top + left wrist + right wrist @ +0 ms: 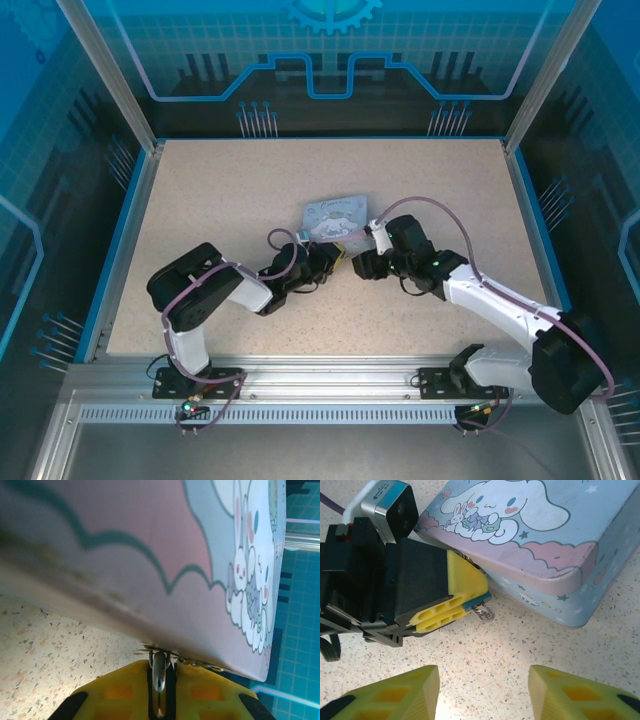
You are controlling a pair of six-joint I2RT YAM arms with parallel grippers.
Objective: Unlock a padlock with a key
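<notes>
**We found the left tool (474, 604) pinching the tiny padlock (483, 607), with the right tool (482, 695) spread wide and empty.**

The padlock sat between the left tool's yellow ribbed pads (451, 611), its bluish body a thin strip at their tips and its wire-thin metal shackle poking out just beyond, right beside the near corner of the cartoon-printed tin (545, 545). It lay directly ahead of the right tool, over the speckled surface (520, 650). We judged it light, hard and smooth, so likely to twist or slip. The flat sides of the body seemed the best place to hold it, leaving the keyhole end free. We could not make out a key.
</notes>
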